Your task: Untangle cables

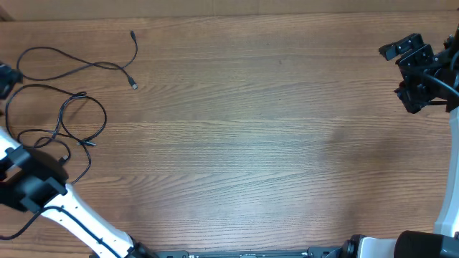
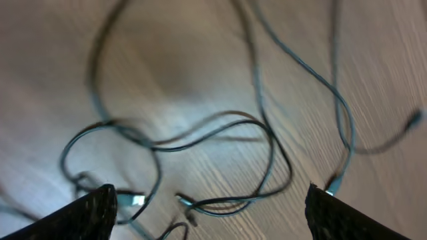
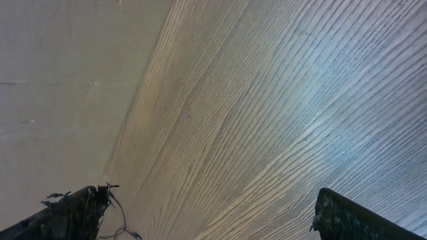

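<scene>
Your cables (image 1: 68,100) lie at the table's (image 1: 251,143) far left corner. One wavy strand (image 1: 100,65) sits apart toward the far edge, and the rest cross in loops by the left edge. Your left gripper (image 2: 210,207) hangs over those loops, fingers spread, grasping nothing. The right gripper (image 1: 410,72), by the right edge, is likewise spread and empty.
</scene>
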You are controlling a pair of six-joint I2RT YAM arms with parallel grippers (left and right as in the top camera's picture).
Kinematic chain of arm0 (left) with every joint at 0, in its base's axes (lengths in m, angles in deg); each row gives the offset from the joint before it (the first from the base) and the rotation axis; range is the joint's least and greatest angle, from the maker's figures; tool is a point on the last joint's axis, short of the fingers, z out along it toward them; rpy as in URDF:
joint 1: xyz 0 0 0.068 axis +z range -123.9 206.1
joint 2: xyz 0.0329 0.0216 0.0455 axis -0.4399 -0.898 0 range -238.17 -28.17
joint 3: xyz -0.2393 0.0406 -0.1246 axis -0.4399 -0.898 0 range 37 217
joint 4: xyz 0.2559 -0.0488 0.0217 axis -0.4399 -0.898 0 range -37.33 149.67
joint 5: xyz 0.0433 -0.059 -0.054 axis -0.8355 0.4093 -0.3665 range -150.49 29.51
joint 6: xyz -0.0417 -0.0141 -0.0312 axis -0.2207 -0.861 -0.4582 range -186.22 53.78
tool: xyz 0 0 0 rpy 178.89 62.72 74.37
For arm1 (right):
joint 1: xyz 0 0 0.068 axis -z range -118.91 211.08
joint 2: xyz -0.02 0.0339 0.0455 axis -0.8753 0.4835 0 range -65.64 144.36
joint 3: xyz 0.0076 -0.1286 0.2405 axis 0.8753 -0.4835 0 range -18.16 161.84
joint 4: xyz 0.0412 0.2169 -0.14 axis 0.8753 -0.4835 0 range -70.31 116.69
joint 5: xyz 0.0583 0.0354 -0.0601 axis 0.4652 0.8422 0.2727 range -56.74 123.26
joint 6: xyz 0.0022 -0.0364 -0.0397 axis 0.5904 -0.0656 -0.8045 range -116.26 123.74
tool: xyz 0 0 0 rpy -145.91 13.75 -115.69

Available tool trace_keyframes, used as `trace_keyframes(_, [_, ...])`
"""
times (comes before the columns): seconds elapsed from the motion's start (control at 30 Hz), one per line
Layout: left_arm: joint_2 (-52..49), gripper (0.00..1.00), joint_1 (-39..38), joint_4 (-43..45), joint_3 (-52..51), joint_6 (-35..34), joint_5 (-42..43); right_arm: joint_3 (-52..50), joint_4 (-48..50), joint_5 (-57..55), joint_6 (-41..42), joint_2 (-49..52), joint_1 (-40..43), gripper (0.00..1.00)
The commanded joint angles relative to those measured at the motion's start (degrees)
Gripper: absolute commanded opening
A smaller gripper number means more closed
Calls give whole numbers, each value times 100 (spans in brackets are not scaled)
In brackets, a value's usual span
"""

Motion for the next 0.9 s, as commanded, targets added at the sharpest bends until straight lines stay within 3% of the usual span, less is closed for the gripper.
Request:
trace_keyframes(0.0, [-225,90,-310,94,-28,345,-452,90,20,28,-7,-24,-26,100])
trace_keyframes(0.1, [-446,89,-424,116,-55,-260,-837,90,-28,26,-9,-24,-26,100])
trace_keyframes(0.23, [-833,87,-461,219,-55,-568,-826,90,-39,26,-9,-24,-26,100])
trace_keyframes(0.43, [-1333,75,-472,555,-55,-568,-634,90,-26,24,-9,-24,-26,100])
trace_keyframes(0.87, [-2127,74,-813,1143,-57,-581,-363,90,37,24,-7,-24,-26,100])
